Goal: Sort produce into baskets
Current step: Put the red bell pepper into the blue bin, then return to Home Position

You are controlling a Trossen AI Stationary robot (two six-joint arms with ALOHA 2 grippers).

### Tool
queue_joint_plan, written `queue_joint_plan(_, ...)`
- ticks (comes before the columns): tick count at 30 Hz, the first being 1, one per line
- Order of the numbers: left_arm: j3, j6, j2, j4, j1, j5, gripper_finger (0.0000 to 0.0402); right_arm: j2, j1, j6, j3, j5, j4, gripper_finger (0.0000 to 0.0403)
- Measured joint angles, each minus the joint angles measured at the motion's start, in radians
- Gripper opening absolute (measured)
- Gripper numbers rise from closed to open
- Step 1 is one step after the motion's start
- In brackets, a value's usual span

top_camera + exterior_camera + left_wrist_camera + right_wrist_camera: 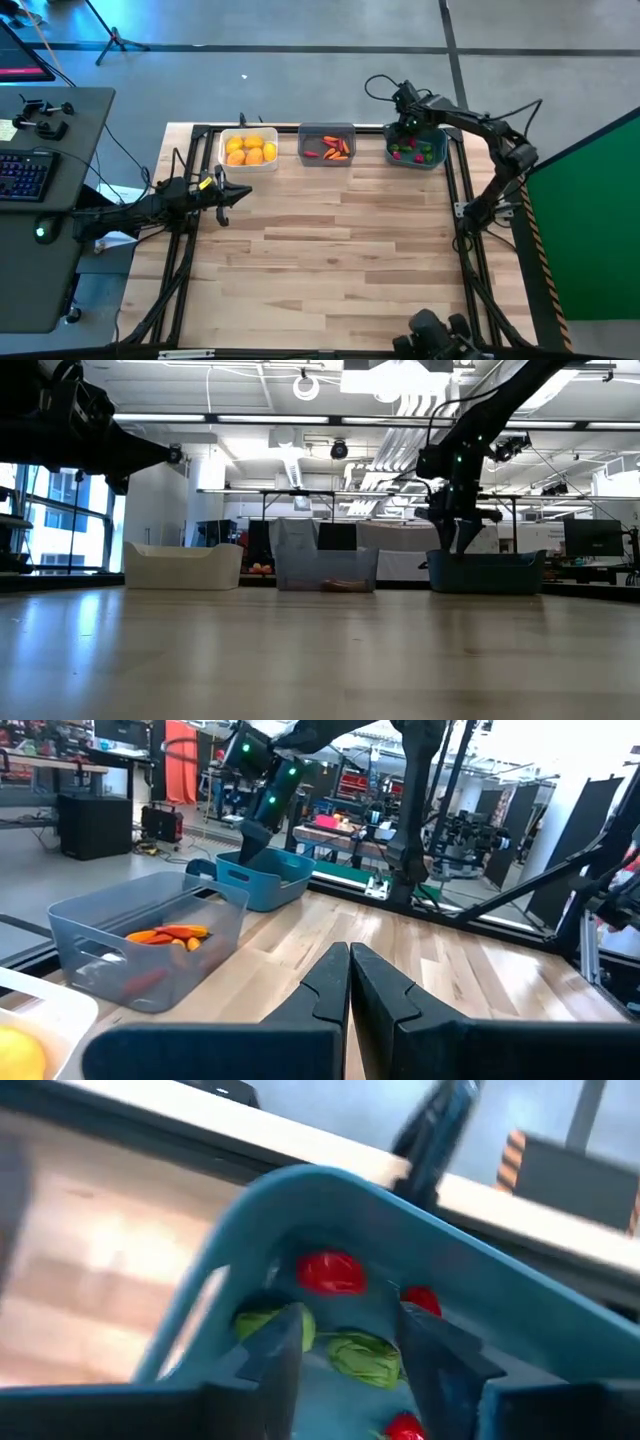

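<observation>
**Observer:** Walk me across the table, left to right. Where are you in the sort?

**Operator:** On the left, my left gripper hangs well above the table near its left edge, fingers pressed together, holding nothing. It waits there. Along the far edge stand the three bins. The white bin on the left holds the yellow-orange fruits. The grey bin in the middle holds the slim orange-red pieces. The blue bin on the right holds the red and green bits.

**Observer:** And the working arm?

**Operator:** My right gripper is over the blue bin, pointing down into it. From its wrist view I see the fingers spread apart with nothing between them, and green and red pieces lying on the bin floor just beyond. I'd judge this is the drop-off step, with the piece already let go.

**Observer:** What's left on the table?

**Operator:** I see no loose produce on the bare wood, so I reckon the sort is at or near its end.

**Observer:** Next move?

**Operator:** Lift the right gripper straight up until the fingers clear the bin's rim, so they don't snag the wall or drag the bin, then bring the arm back to the near side.
</observation>
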Motion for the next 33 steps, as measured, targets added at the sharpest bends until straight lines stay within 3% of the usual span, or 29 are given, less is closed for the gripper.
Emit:
queue_joint_plan(3, 0.0, -0.005, 0.0, -0.004, 0.0, 0.018, 0.0, -0.043, 0.034, -0.082, 0.0, 0.011, 0.0, 0.0123)
queue_joint_plan(6, 0.0, -0.001, 0.0, -0.008, 0.0, 0.041, 0.0, -0.105, 0.076, -0.215, 0.0, 0.018, 0.001, 0.004)
queue_joint_plan(8, 0.0, -0.001, 0.0, -0.008, 0.0, 0.052, 0.0, -0.158, 0.103, -0.291, 0.0, -0.021, 0.012, 0.0013)
queue_joint_plan(12, 0.0, 0.008, 0.0, -0.01, -0.001, 0.053, 0.0, -0.3, 0.162, -0.373, -0.067, -0.105, 0.101, 0.0006)
queue_joint_plan(22, 0.0, 0.043, 0.001, -0.009, 0.0, 0.047, 0.0, -0.754, 0.331, -0.337, -0.572, -0.272, 0.593, 0.0)
queue_joint_plan(33, 0.0, 0.011, 0.042, -0.007, 0.008, 0.033, 0.0, -1.079, 0.383, -0.301, -1.002, -0.362, 0.981, 0.0)
